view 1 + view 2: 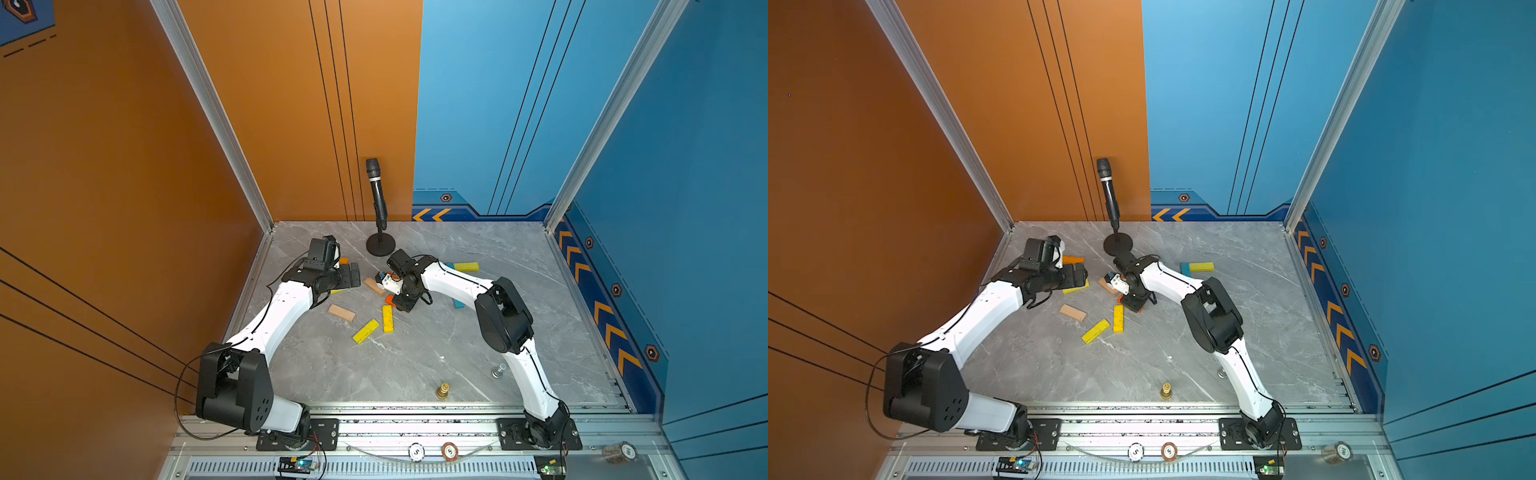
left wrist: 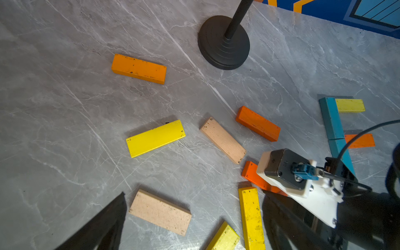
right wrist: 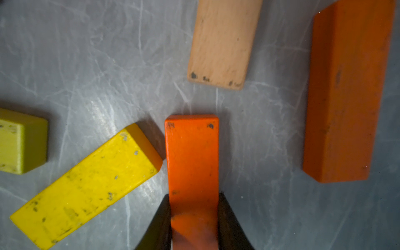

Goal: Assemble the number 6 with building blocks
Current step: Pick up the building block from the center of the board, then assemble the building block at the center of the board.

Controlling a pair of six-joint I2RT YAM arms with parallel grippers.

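Note:
My right gripper point(image 3: 193, 201) is shut on the sides of an orange building block point(image 3: 192, 155) that lies flat on the grey table. In a top view this gripper point(image 1: 401, 305) points down at mid-table, with the block's end point(image 1: 389, 299) peeking out. A yellow block point(image 3: 86, 186) touches the orange one's corner. A tan block point(image 3: 223, 43) and another orange one point(image 3: 346, 93) lie beyond. My left gripper point(image 2: 194, 216) hovers open over a tan block point(image 2: 160, 212), holding nothing. Blue bars point(image 2: 331, 116) joined with a yellow bar point(image 2: 349, 105) and an orange bar point(image 2: 360, 140) lie behind the right arm.
A microphone stand point(image 1: 380, 243) stands at the back centre, close to both grippers. Two yellow blocks point(image 1: 387, 318) lie in front of the right gripper. A gold chess piece point(image 1: 442, 390) and a silver one point(image 1: 498, 370) stand near the front edge. Walls enclose three sides.

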